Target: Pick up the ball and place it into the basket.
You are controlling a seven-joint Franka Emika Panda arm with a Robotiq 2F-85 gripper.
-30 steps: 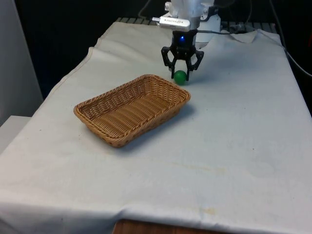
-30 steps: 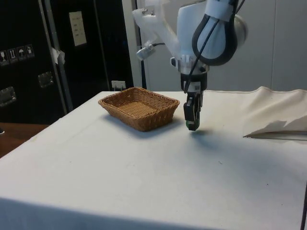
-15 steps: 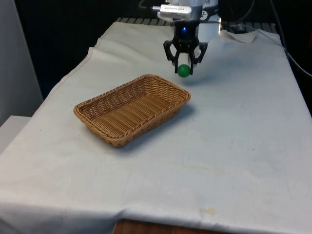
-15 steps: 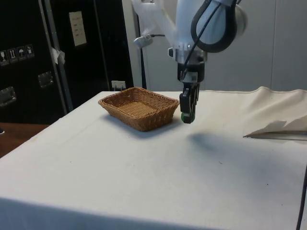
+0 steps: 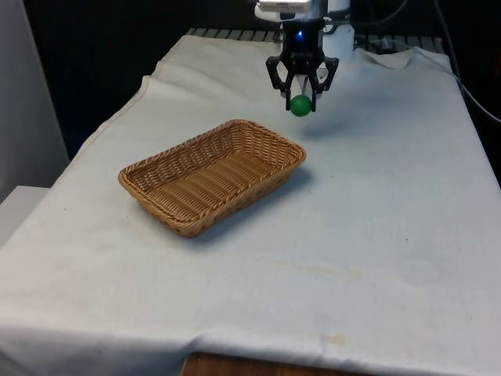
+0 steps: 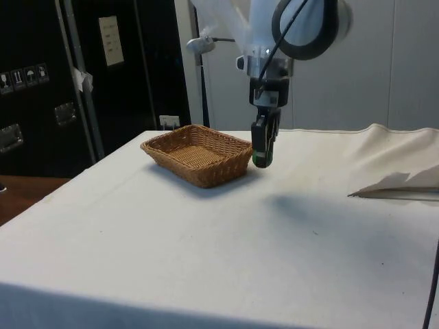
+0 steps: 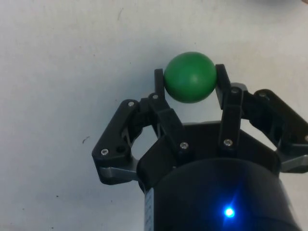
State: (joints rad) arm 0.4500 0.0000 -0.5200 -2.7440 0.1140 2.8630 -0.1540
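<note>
Pincer (image 5: 301, 95) clamped on the green ball (image 5: 300, 104), one finger on each flank, as the wrist view shows (image 7: 189, 77); ball off the cloth, hanging in the air just past the basket (image 5: 211, 174) corner, at about 1 o'clock from the basket's middle in the front view; side view: ball (image 6: 260, 160) level with or slightly above the near rim, close beside it.

Step in hand, by judgement: carry toward the basket, release not yet due. To do it well: gain a little more height before crossing, so ball and fingertips pass over the woven rim without brushing it; travel toward 7 o'clock in the front view until over the basket floor, not the sloping wall; lower inside the rim before opening, since a round ball dropped from height would likely bounce or roll out; grip kept firm meanwhile, contact being narrow.

Edges and room: basket rim nearest the ball the only obstacle; basket interior bare; table (image 5: 376, 235) cloth open all round, edges well apart from the path; crumpled cloth fold (image 6: 391, 185) at the far side, away from the route.
</note>
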